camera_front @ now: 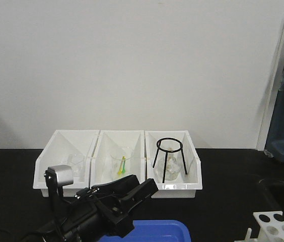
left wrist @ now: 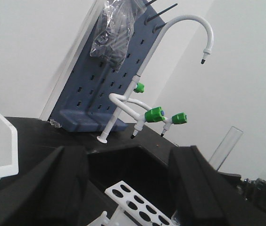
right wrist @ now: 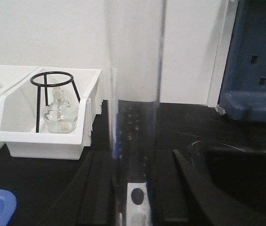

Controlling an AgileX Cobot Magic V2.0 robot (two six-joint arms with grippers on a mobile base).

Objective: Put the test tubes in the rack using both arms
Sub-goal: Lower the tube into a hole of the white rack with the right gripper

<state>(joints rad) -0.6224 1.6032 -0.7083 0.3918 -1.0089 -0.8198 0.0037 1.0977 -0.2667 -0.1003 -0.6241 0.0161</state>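
One test tube (right wrist: 135, 94) clamped in right jaws, long axis vertical, open rim up, near one white rack (left wrist: 132, 197) on the black bench (camera_front: 11, 171). Left jaws spread wide, gripping nothing, rack showing between them. Three white bins (camera_front: 119, 146) along the wall, with one black tripod (camera_front: 169, 149) in the rightmost.

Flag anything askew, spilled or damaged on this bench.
Nothing stands out. The test tube stands upright in the right end effector, the rack sits level, the three bins line up evenly; no spill or breakage shows.
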